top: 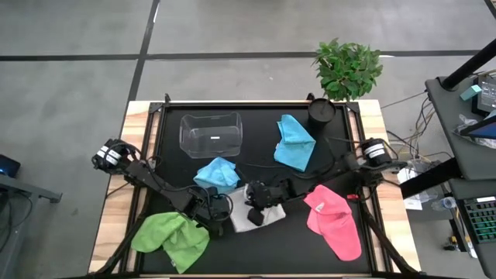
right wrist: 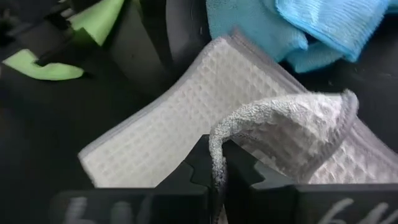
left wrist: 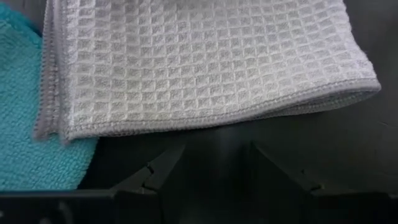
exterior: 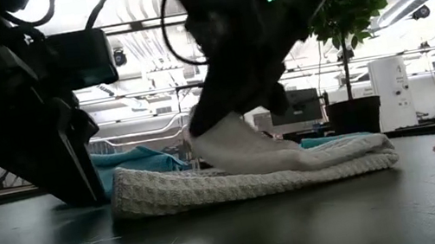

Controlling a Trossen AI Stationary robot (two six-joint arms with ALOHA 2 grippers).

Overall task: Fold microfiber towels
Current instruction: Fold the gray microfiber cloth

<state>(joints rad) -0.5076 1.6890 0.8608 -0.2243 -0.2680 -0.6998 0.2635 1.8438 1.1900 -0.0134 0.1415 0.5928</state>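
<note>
STEP: folding the grey-white towel [right wrist: 180,124], which lies between both grippers | RIGHT: right gripper [right wrist: 216,167] is closed on a lifted corner of it | LEFT: left gripper [left wrist: 211,163] stands parted and empty, just beside the towel's near edge | NEXT: probably carry the corner across and release | HIDDEN: the pinch is covered by the arms in the high view.

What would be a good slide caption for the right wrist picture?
Right pincer pinches a lifted corner of the grey-white towel, folding it over, with blue towels and a green towel nearby.
</note>
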